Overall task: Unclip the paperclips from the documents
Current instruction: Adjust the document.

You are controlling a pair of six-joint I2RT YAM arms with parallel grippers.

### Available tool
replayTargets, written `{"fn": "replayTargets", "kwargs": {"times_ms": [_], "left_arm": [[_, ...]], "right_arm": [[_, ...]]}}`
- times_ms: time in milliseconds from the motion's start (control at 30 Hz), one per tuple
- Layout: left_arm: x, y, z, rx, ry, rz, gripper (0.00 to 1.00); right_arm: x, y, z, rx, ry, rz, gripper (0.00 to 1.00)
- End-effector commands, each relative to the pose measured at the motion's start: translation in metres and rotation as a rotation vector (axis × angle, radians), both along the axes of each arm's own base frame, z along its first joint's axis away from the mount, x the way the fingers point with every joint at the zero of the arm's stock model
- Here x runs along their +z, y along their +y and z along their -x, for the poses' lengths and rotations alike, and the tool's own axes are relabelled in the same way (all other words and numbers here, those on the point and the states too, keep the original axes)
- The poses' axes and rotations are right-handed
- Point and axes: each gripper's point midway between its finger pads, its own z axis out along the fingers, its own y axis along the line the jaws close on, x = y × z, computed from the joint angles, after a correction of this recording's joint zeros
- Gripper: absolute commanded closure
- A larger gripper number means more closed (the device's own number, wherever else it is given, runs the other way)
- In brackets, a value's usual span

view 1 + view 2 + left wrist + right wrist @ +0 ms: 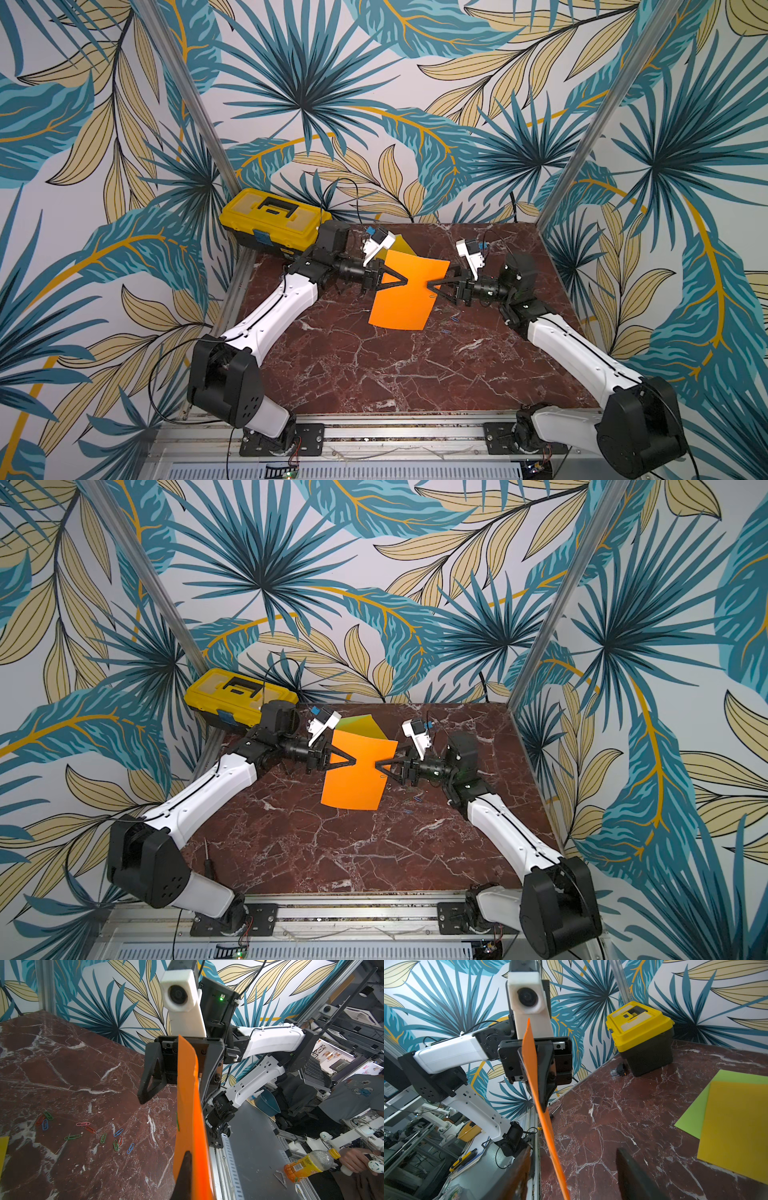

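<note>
right wrist: right gripper (573,1153) jaws spread, straddling the edge of the orange sheet (544,1126), nothing pinched. left gripper (405,281) is pressed together on the opposite edge, holding the sheet up off the table (374,365), bowed. green clip (177,1124) sits on the sheet's edge in left wrist view. loose clips (116,1138) lie on the marble; green sheet (693,1120) and yellow sheet (737,1126) lie flat by the toolbox (274,218). risks, as i judge them: right closes on bare paper beside the clip and creases or tears it. a hard tug drags the sheet out of the left pinch. the floppy sheet could also swing away as the jaws close, so the grab misses. writing: none legible. toolbox shows no readable brand; bottle (307,1165) off-table has a barcode label, text too blurred.
</note>
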Motion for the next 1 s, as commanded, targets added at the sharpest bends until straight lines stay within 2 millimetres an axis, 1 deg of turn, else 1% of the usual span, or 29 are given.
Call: {"fn": "replayTargets", "kwargs": {"times_ms": [0, 200, 233, 367, 433, 467, 600, 667, 800, 967], "left_arm": [[-0.001, -0.001, 0.000, 0.007, -0.031, -0.004, 1.00], [-0.007, 0.001, -0.005, 0.055, -0.051, -0.030, 1.00], [-0.008, 0.001, -0.005, 0.056, -0.052, -0.032, 1.00], [-0.008, 0.001, -0.007, 0.071, -0.058, -0.039, 1.00], [-0.009, 0.002, -0.009, 0.081, -0.058, -0.044, 1.00], [-0.009, 0.002, -0.008, 0.083, -0.059, -0.045, 0.98], [-0.009, 0.003, -0.008, 0.094, -0.062, -0.049, 0.82], [-0.008, 0.003, -0.008, 0.098, -0.066, -0.050, 0.78], [-0.008, 0.004, -0.008, 0.104, -0.065, -0.052, 0.75], [-0.009, 0.004, -0.008, 0.105, -0.061, -0.053, 0.74]], "right_arm": [[0.014, 0.004, 0.006, 0.038, -0.032, -0.024, 0.46], [0.014, 0.001, 0.009, 0.020, -0.027, -0.008, 0.71], [0.014, 0.001, 0.009, 0.016, -0.025, -0.004, 0.77], [0.013, 0.000, 0.008, 0.008, -0.015, 0.005, 0.92], [0.013, 0.001, 0.007, 0.004, -0.010, 0.006, 0.98], [0.014, 0.000, 0.006, -0.001, -0.009, 0.006, 0.99], [0.017, -0.002, 0.002, -0.035, -0.016, 0.006, 1.00], [0.021, -0.005, 0.000, -0.059, -0.024, 0.002, 1.00], [0.032, -0.009, -0.002, -0.084, -0.046, -0.018, 1.00], [0.038, -0.012, -0.002, -0.098, -0.057, -0.023, 1.00]]}}
